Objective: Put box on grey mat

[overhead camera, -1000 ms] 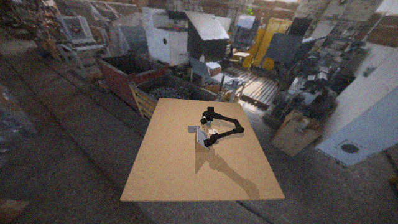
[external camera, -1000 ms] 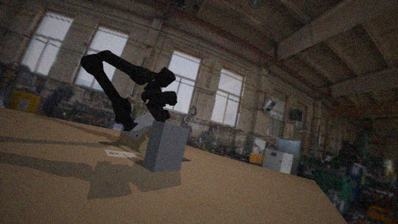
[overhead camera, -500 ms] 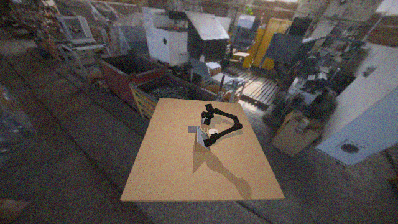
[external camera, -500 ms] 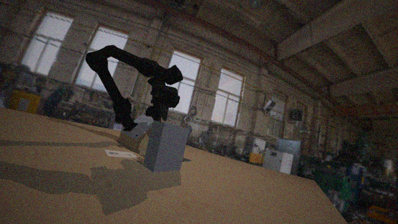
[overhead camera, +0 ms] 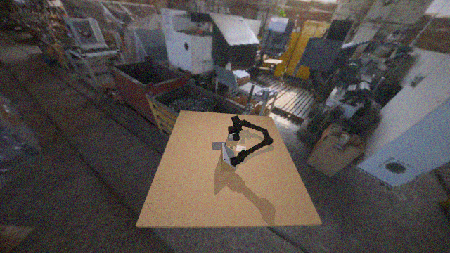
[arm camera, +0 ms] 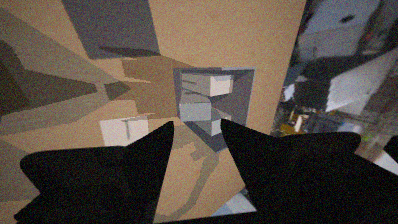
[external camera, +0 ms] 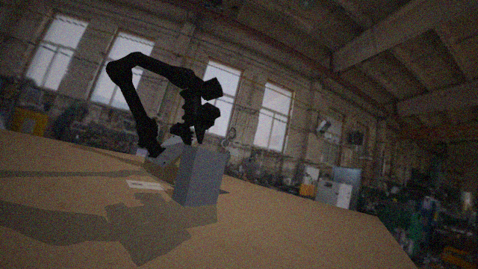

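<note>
Wrist view shows the black tool (overhead camera: 233, 137) (external camera: 196, 143) (arm camera: 197, 124) fairly wide, holding nothing, by the blue-grey bin (external camera: 199, 177) (arm camera: 250, 95). Three pale boxes (arm camera: 195, 111) stand inside; which is ER, I cannot tell.

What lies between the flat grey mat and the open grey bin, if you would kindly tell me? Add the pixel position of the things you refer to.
A brown shadow (arm camera: 156, 95) falls on the tan tabletop (overhead camera: 176, 197) (external camera: 280, 224) (arm camera: 210, 40) between the mat (overhead camera: 217, 145) (arm camera: 112, 25) and the bin (external camera: 202, 175) (arm camera: 242, 102), as the wrist view shows.

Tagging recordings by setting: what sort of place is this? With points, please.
Probably an old factory hall or workshop: tall multi-pane windows (external camera: 124, 71) line a bare wall, concrete beams (external camera: 373, 41) cross the ceiling, and a red open-topped metal container (overhead camera: 130, 89) stands beyond the table.
</note>
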`<state>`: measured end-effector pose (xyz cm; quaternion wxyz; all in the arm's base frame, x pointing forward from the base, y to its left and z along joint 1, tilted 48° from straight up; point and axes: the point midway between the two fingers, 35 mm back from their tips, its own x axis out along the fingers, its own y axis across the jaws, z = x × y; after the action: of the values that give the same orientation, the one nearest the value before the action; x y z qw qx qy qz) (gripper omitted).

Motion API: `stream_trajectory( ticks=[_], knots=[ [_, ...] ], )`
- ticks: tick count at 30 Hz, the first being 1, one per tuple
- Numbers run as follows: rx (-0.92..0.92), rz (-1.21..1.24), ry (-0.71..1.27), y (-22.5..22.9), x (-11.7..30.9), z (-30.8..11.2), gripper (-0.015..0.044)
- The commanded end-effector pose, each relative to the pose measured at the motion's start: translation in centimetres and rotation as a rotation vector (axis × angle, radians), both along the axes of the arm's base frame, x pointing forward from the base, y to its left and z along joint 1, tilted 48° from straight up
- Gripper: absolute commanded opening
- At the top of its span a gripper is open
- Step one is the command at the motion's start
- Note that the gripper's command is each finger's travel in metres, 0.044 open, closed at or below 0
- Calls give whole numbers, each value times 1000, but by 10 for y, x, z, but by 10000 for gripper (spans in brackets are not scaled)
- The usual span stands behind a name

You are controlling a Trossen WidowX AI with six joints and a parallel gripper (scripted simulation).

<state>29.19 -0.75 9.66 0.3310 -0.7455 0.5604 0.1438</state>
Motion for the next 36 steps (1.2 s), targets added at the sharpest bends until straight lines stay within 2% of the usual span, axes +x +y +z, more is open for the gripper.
stream_trajectory(
  ticks=[1,29,36],
  knots=[
    [1,3,7,-2,2,-2,241],
    [-1,3,6,-29,13,-23,241],
    [-2,2,-2,-28,14,-20,194]
  ],
)
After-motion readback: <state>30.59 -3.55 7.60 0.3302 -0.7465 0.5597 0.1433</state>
